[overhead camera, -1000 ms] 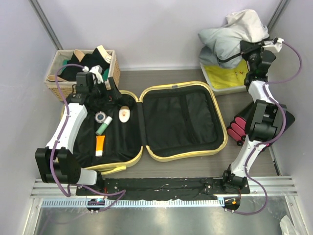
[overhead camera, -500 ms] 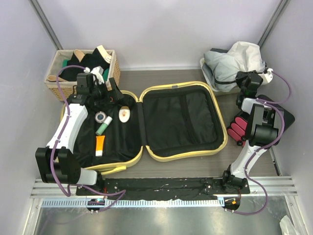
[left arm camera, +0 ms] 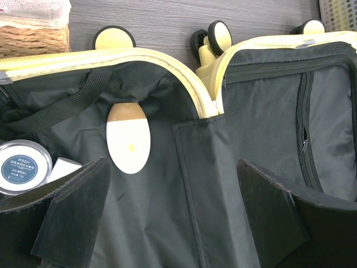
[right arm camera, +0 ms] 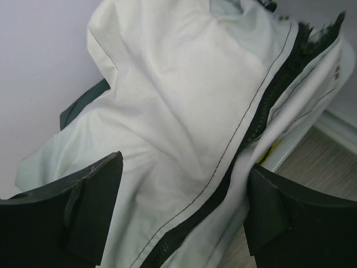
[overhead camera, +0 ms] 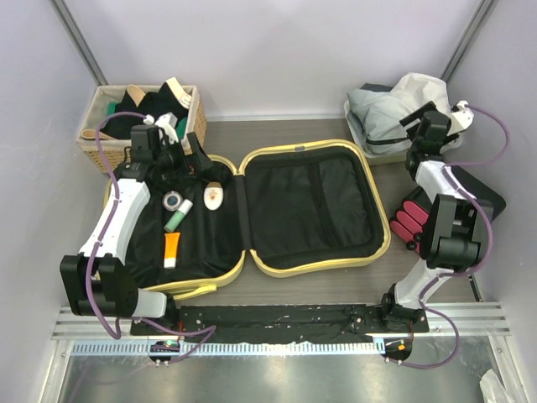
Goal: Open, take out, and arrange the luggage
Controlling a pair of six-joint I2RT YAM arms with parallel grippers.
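The luggage lies open flat, pale yellow with black lining; its right half holds nothing. In the left half lie a white oval case, a round tin, a green tube and an orange tube. My left gripper hangs open over that half's far end, holding nothing. My right gripper stands open just above a white zippered garment heaped on the back-right tray, its fingers apart from the cloth.
A wicker basket of dark clothes and shoes stands at the back left. A black box with red cylinders sits right of the luggage. The white tray's rim shows under the garment. Walls close in on three sides.
The right arm came down with the white garment, laid it on the tray and opened its fingers, then drew back slightly. The left arm has not moved.
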